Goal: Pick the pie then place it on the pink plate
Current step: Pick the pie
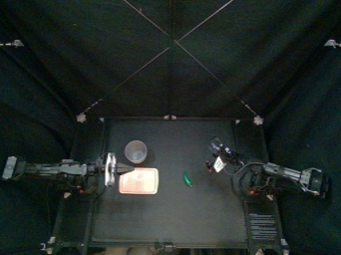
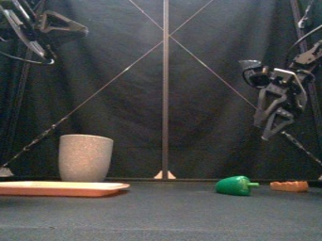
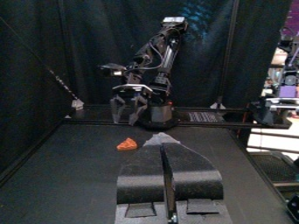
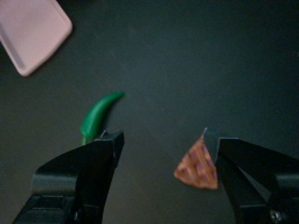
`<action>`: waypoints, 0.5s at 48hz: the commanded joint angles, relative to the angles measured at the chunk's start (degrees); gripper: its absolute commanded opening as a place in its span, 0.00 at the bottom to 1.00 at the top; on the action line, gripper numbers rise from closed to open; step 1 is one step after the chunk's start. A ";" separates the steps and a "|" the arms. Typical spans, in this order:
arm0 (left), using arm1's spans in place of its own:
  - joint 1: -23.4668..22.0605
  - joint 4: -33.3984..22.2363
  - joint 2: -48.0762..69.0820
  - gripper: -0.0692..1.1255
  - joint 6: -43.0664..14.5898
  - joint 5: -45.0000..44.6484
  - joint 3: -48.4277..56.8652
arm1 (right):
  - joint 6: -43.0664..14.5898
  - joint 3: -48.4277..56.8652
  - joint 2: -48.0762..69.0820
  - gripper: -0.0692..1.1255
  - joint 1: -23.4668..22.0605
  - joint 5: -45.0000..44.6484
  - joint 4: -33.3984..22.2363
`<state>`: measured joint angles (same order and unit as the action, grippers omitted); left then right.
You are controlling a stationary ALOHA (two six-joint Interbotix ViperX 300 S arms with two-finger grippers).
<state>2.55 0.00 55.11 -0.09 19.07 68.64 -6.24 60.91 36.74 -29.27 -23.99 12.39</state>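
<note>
"One wedge of pie (image 4: 197,164), orange-red, lies flat on the table's right side, below the right gripper (image 4: 165,138)."

"Which way does it point?"

"Its narrow tip aims the way the jaws reach, and its long axis runs roughly along them. It sits nearer one jaw than the other."

"And that hand?"

"It is spread wide with nothing in it, hanging above the pie."

"What else is around?"

"A green toy pepper (image 2: 233,185) lies between the pie and the pink plate (image 2: 63,188). A grey cup (image 2: 86,157) stands upright just behind the plate."

"The left gripper (image 3: 165,150)?"

"Its jaws are pressed together on nothing, and it is at the table's left, beside the plate."
</note>
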 commanded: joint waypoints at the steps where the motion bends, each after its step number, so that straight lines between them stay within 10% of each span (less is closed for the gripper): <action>1: 0.35 0.09 -0.35 0.07 0.00 0.44 -0.79 | -0.26 -2.29 -2.20 0.92 -1.85 -7.29 0.00; 24: 0.44 0.09 -0.35 0.07 0.00 0.44 -0.53 | -0.70 -6.50 -20.21 0.92 -4.04 -12.48 -2.29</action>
<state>2.81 0.00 55.11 -0.09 19.07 68.82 -6.86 56.16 18.81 -32.43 -36.47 10.46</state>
